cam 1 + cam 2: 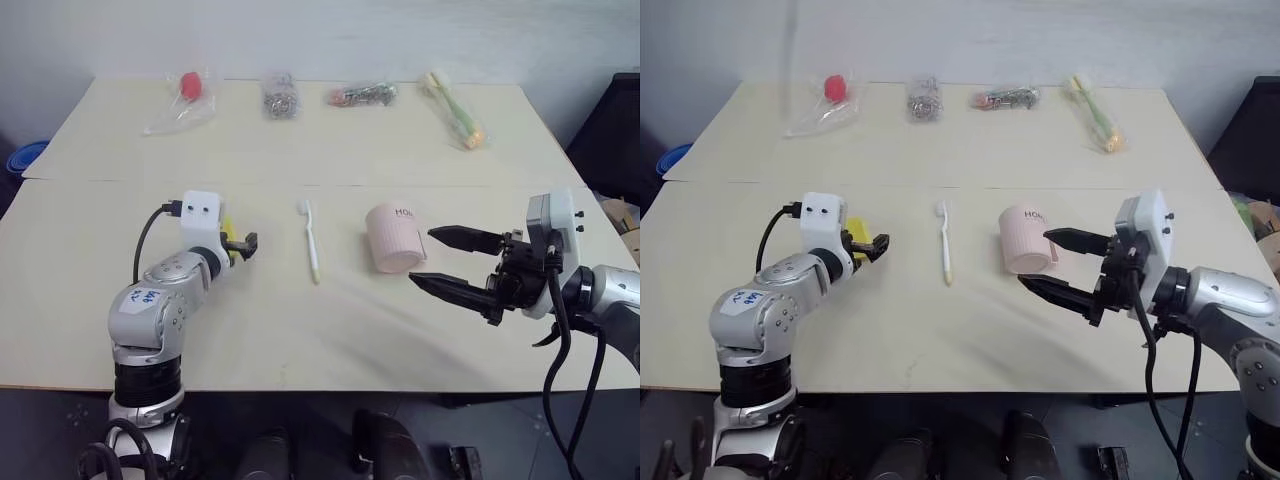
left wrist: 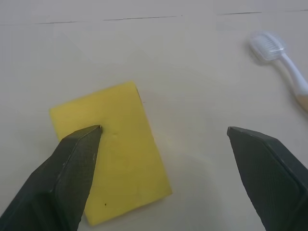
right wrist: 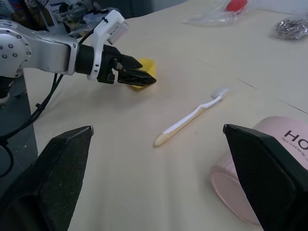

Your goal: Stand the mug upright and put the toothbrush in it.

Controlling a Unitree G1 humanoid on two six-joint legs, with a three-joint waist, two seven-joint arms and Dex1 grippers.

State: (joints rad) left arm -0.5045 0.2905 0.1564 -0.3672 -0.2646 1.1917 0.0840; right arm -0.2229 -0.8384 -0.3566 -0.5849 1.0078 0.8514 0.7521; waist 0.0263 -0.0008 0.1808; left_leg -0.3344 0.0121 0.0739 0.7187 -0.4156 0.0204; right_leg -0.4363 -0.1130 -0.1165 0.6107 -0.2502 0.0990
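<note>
The pale pink mug [image 1: 393,240] lies on its side at the middle right of the table, base toward me and lettered rim away. My right gripper [image 1: 422,255] is open just right of it, one finger at the mug's side, the other lower and nearer me; I cannot tell whether either touches it. The toothbrush [image 1: 311,240] lies flat left of the mug, white head away and pale yellow handle [image 3: 166,137] toward me. Further left, my left gripper [image 1: 247,243] hangs open over a yellow sponge [image 2: 115,159], holding nothing.
Several clear bags line the far edge: one with a red item [image 1: 185,95], two with metal pieces [image 1: 282,97] [image 1: 362,95], one with a yellow-green item [image 1: 455,112]. A seam [image 1: 300,184] crosses the table. A blue object [image 1: 25,157] sits off the left edge.
</note>
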